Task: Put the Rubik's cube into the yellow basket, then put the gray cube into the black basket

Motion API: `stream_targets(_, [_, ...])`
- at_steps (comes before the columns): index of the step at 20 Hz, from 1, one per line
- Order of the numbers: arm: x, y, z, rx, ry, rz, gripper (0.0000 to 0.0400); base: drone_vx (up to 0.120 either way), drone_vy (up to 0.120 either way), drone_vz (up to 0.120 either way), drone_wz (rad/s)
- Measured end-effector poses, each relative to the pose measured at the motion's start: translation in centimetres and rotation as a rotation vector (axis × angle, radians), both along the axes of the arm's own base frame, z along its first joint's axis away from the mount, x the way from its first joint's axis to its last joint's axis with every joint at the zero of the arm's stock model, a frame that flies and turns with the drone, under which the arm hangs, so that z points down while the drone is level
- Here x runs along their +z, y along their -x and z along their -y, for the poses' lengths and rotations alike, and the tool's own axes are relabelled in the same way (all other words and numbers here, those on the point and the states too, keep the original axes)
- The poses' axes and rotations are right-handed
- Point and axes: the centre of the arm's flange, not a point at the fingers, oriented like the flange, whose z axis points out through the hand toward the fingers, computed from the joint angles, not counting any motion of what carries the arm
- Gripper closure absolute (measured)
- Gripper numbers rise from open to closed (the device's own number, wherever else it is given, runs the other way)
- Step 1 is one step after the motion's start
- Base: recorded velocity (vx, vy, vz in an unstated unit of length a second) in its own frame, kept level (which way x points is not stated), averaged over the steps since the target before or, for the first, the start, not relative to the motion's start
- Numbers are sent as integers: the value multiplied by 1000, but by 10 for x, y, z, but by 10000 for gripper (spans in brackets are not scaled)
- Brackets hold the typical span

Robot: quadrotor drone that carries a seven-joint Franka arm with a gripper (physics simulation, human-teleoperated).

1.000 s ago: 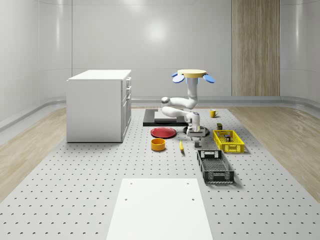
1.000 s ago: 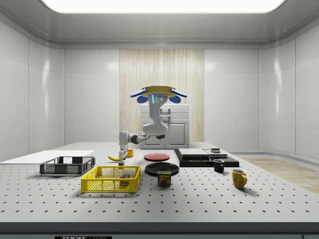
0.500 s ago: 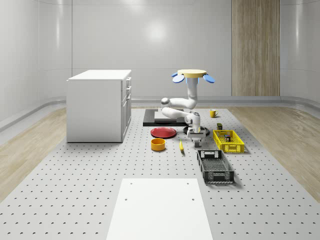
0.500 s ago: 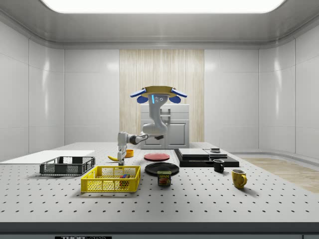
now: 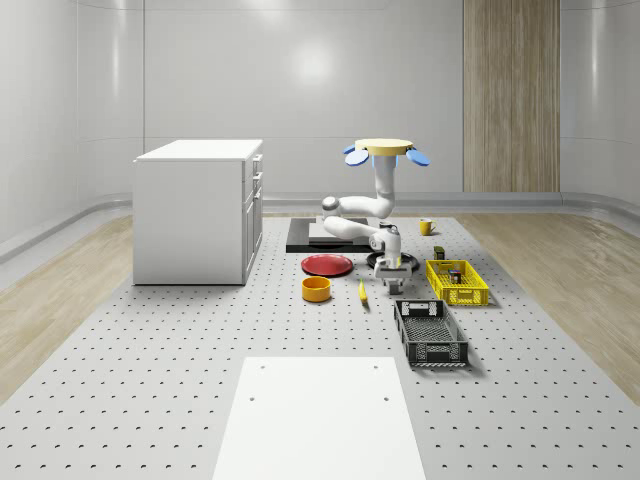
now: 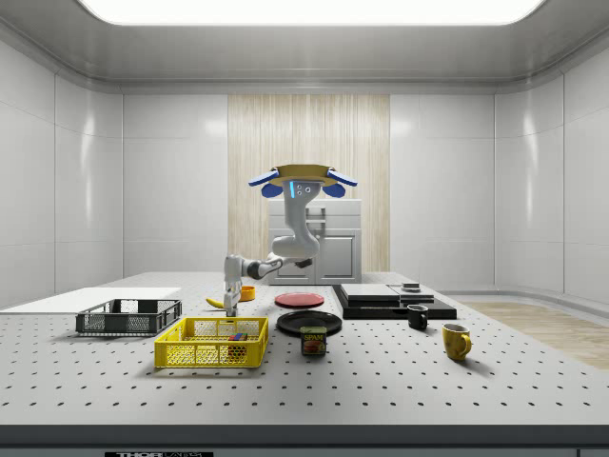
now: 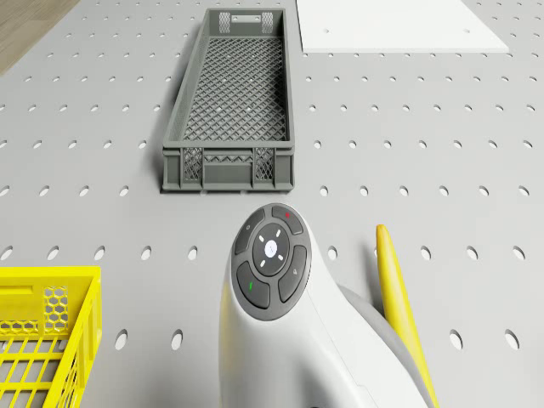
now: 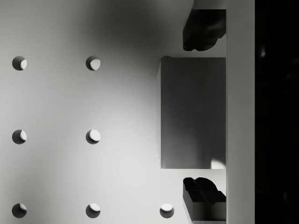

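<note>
Gripper (image 8: 204, 112) fingers stood apart, straddling the gray cube (image 8: 193, 112) on the desk (image 5: 150, 380). Drone (image 5: 386, 150) hovered above; the black basket (image 7: 231, 102) lay empty, the yellow basket (image 6: 211, 343) held the Rubik's cube (image 6: 236, 336).

On the small dark tin with a yellow-and-blue label (image 6: 313, 341), standing on the perforated table just at three o'clock of the yellow mesh basket (image 6: 211, 345), lettering is seen but cannot be read.

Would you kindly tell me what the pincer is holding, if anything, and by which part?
Nothing yet: the open pincer straddles the gray cube on the table, a gap at each finger; the drone hovers above.
</note>
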Motion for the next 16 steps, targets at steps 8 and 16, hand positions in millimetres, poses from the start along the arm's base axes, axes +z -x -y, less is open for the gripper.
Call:
stream_targets(8, [4,0,0,0,0,0,12,0,0,0,0])
stream_targets(16, [4,0,0,0,0,0,131,0,0,0,0])
